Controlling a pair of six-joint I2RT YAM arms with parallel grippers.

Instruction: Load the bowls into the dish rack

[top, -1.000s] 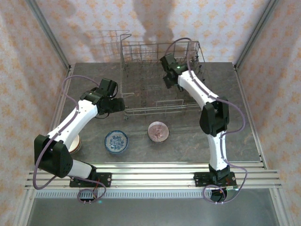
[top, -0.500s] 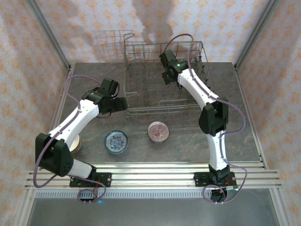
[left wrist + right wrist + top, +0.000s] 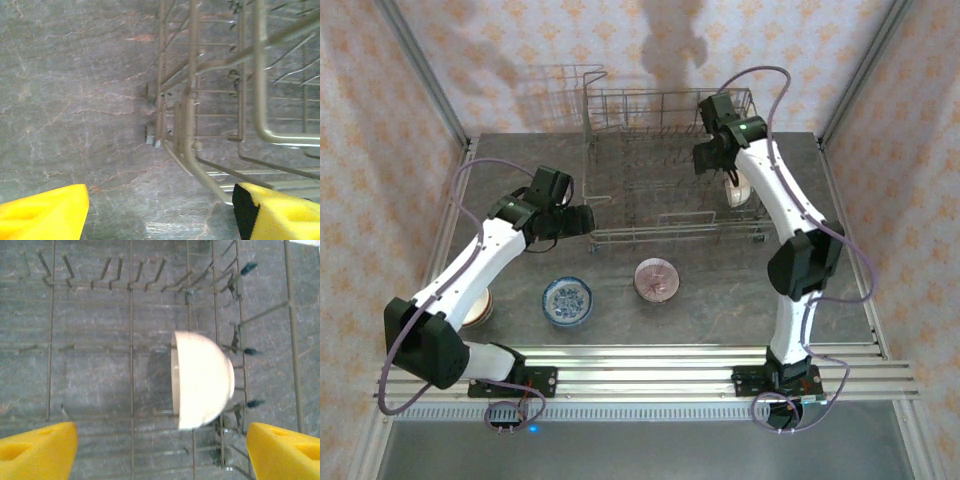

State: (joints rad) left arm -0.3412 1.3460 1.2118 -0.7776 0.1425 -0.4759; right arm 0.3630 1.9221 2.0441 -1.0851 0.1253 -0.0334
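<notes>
— How did things lie around the dish rack?

— Well off its near left corner, a cream bowl sat on the tabletop, half hidden under the left arm. The left claw hovered just beside that same corner, its yellow fingers spread wide with nothing between them but the corner wires ahead.

— And in front of the rack?

— A blue-and-white bowl lay upright before its left part, and a pinkish bowl before its middle, the two apart from each other.

— The right end?

— The right claw hung above the rack's right end, spread open and gripping nothing. Below it a white bowl stood on edge among the tines inside the rack, touching neither finger.
</notes>
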